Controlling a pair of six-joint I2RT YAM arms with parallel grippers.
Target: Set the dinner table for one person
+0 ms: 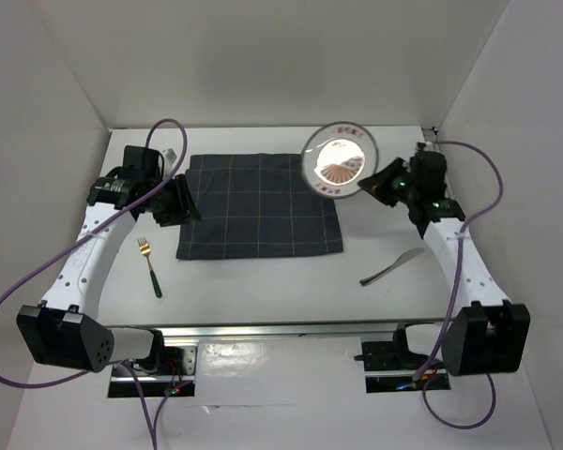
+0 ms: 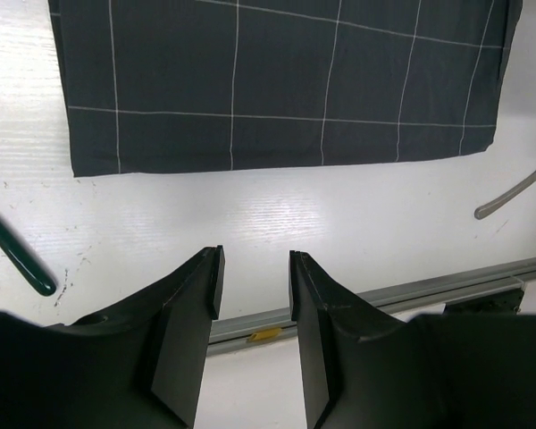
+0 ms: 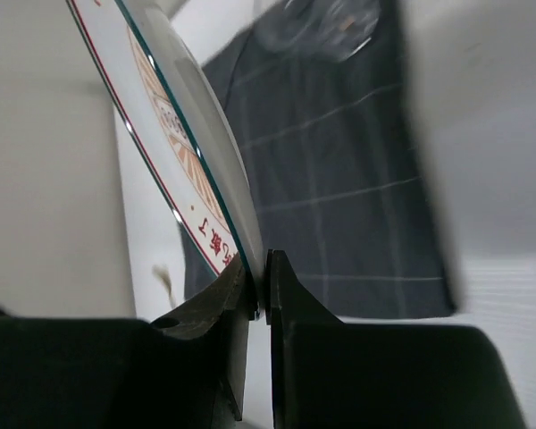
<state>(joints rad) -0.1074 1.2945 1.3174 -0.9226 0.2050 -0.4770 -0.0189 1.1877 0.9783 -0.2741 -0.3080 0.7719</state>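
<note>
From above, the dinner table (image 1: 263, 295) spreads white and flat under everything, with the dark placemat (image 1: 258, 206) at its middle, 1 fork (image 1: 150, 265) to the left and 1 knife (image 1: 391, 267) to the right. The right gripper (image 1: 380, 181) holds a plate (image 1: 339, 158) by its rim over the placemat's far right corner. The left gripper (image 1: 174, 202) hangs at the cloth's left edge. The left wrist view shows its jaws moderately parted with nothing between them, bare tabletop below. The right wrist view shows the 2 jaws pinched on the plate's thin edge, the plate steeply tilted. The plate looks rigid, glazed, probably slippery and breakable. So shallow a rim hold could pivot, so it wants a gentle, level lowering onto the soft cloth placemat.
</note>
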